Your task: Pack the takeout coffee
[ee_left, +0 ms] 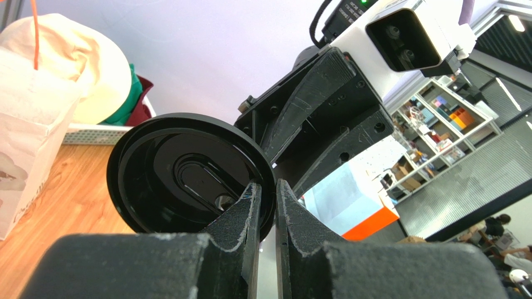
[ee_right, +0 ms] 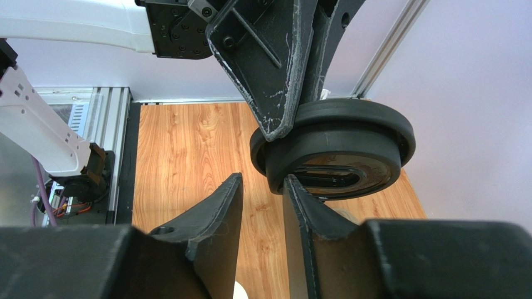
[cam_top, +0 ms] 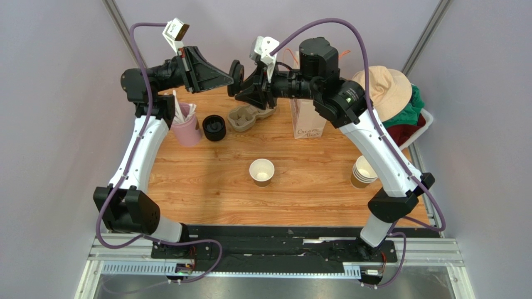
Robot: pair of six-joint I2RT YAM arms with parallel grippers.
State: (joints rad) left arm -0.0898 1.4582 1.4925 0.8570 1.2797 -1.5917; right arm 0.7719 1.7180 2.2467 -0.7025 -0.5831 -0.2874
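The takeout coffee's kraft cup stands upright and lidless, white inside, at the middle of the wooden table. Its round black lid hangs high over the table's back, held on edge. My left gripper is shut on the rim of the lid, seen close in the left wrist view with the gripper pinching it. My right gripper faces it from the right. In the right wrist view the right gripper stands narrowly open; one finger touches the lid, and the gap shows only table.
A pile of black lids, a pink cup of utensils and a cardboard cup carrier stand at the back left. A white paper bag stands behind centre. A stack of brown cups and a hat-covered basket are on the right.
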